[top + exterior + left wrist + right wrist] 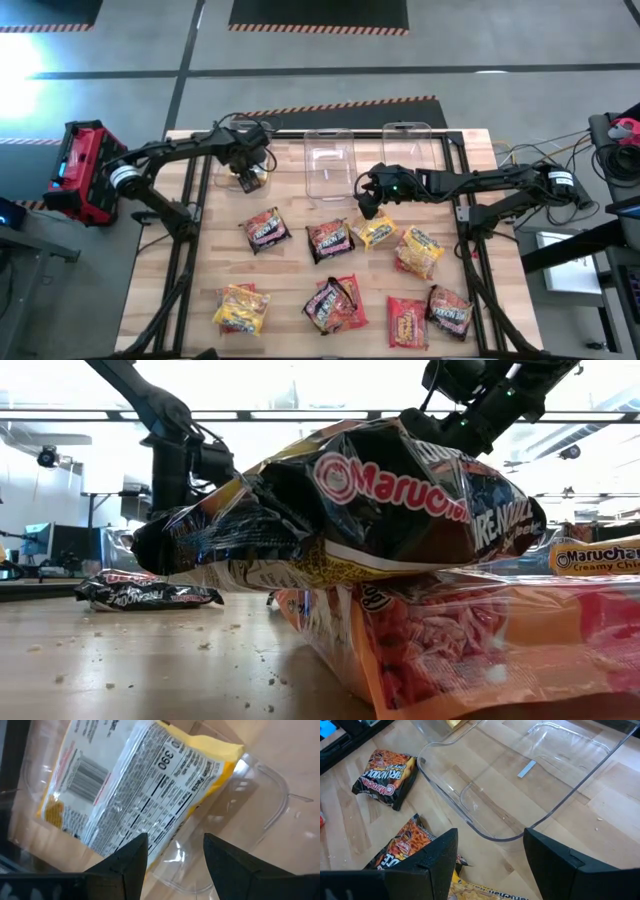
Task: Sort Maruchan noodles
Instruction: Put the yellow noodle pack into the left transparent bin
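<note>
Several Maruchan noodles packets lie flat on the wooden table: dark ones [265,230] [328,238], yellow ones [375,230] [418,250] [240,308], red ones [407,320]. One yellow packet [135,785] lies label side down and tilted in the far-left clear bin [260,795]. My left gripper [246,172] [175,855] points down into that bin, open, with its fingertips at the packet's near edge. My right gripper [365,200] [490,860] hangs open above the table, just in front of the middle clear bin [520,785], and holds nothing. My left gripper comes at the yellow packet from above. One fingertip [132,852] overlaps the packet's near edge [155,847] in the wrist view, and I cannot tell whether it touches it. The packet rests tilted in the bin.
Three clear bins stand in a row at the table's far edge: left, middle [330,165] and right [407,142]. A dark packet [380,500] lies on a red one [480,650] right in front of the low camera. Metal rails run along the table's left and right sides.
</note>
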`<act>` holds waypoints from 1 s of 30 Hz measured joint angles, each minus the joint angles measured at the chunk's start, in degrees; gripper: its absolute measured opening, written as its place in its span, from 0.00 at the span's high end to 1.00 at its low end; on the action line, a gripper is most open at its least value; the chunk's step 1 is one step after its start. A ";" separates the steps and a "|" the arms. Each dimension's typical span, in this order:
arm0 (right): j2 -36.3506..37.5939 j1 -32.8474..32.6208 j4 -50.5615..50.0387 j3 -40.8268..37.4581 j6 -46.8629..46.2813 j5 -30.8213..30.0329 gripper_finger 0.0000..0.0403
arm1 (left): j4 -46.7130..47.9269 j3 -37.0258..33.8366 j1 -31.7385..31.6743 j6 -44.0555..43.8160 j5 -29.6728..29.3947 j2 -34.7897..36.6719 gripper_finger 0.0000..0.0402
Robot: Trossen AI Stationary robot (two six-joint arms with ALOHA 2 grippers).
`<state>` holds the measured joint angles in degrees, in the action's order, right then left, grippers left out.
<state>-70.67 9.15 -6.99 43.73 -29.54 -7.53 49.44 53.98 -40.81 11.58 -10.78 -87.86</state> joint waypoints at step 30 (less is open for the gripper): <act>0.00 -0.01 0.00 0.00 0.00 0.00 0.47 | 9.02 8.38 0.79 -9.51 -0.01 -2.73 0.57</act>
<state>-70.67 9.13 -6.99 43.72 -29.54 -7.53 58.47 62.36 -40.01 2.07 -10.79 -90.60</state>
